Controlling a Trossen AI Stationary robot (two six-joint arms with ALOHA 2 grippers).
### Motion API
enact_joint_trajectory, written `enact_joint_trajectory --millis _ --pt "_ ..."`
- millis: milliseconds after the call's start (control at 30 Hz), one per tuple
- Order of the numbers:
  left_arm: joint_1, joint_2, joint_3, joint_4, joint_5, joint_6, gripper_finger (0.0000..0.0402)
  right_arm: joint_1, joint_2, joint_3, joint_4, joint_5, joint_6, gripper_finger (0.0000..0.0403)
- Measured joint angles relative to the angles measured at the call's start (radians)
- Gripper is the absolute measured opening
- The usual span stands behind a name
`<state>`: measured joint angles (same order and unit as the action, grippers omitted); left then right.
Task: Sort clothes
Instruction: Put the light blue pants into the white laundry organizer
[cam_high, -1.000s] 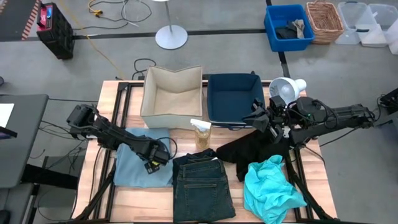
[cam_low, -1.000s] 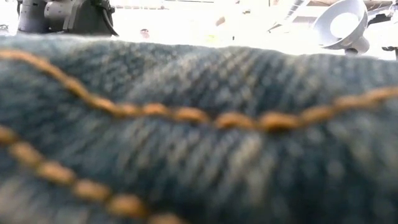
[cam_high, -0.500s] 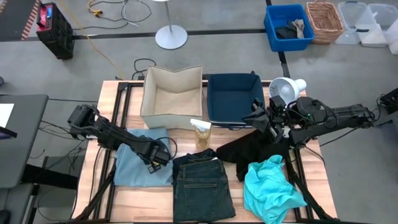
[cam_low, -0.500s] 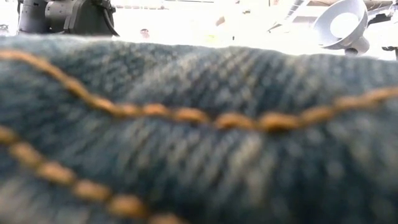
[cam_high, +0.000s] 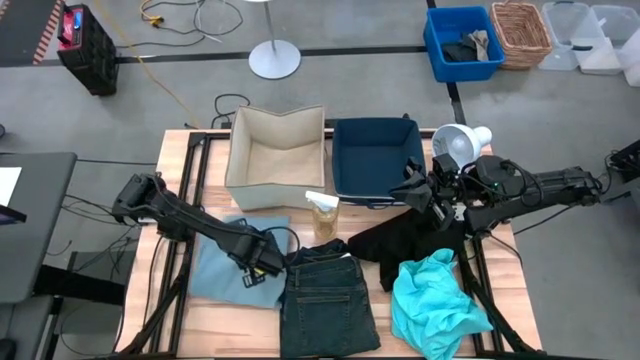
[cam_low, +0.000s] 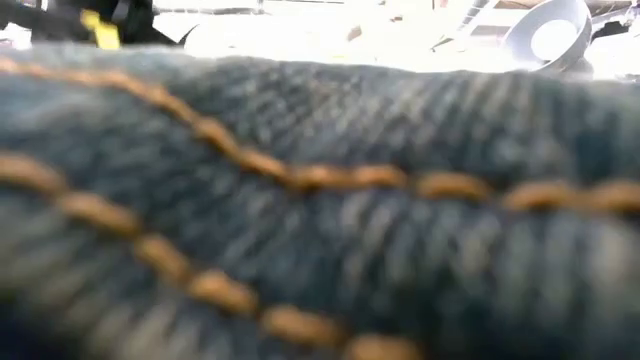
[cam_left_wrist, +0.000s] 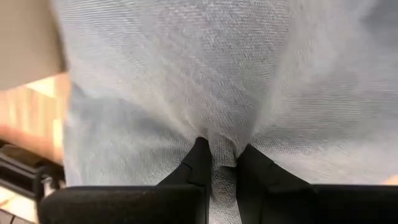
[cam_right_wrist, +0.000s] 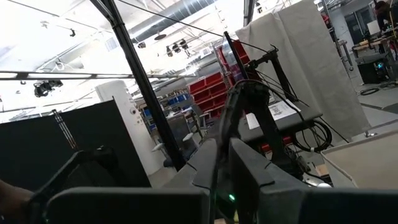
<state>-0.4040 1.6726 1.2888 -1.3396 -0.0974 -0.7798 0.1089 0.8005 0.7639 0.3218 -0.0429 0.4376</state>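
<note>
The pale blue cloth (cam_high: 222, 275) is partly lifted off the table's left half, and my left gripper (cam_high: 262, 266) is shut on it beside the jeans. Dark indigo jeans (cam_high: 328, 308) lie folded at the near middle; their denim fills the low view (cam_low: 320, 200). A black garment (cam_high: 412, 240) sprawls right of centre, with the turquoise top (cam_high: 435, 305) bunched in front of it. My right gripper (cam_high: 413, 189) hovers at the navy box's right wall above the black garment, fingers close together (cam_right_wrist: 227, 155) with nothing seen between them. My left gripper pinches a small raised pucker of the pale blue cloth (cam_left_wrist: 222, 144) between its two fingertips, near the cloth's right edge beside the jeans. The fingers come slanting down from the table's left. Creases fan out from the pinch, and the rest of the cloth lies on the table.
A beige fabric box (cam_high: 232, 160) and a navy fabric box (cam_high: 375, 123) stand side by side at the table's far edge. A spray bottle (cam_high: 324, 214) stands in front of them at the centre. A white lamp head (cam_high: 460, 143) sits at the far right.
My left gripper has moved mainly upward, beside the jeans' left corner. The pale blue cloth has slid a little toward the table's right and near edges, its far edge drawn away from the beige box. The denim in front of the low camera has shifted.
</note>
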Motion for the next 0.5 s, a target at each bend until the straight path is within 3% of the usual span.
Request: enact_joint_trajectory --millis 233,500 --pt "-0.045 -0.002 0.203 -0.220 -0.016 -0.050 0.0031 0.000 0.000 0.000 0.000 0.000 0.000 0.0056" --pt "-0.114 -0.138 0.326 -0.232 -0.011 -0.230 0.0031 0.000 0.000 0.000 0.000 0.000 -0.001 0.0056"
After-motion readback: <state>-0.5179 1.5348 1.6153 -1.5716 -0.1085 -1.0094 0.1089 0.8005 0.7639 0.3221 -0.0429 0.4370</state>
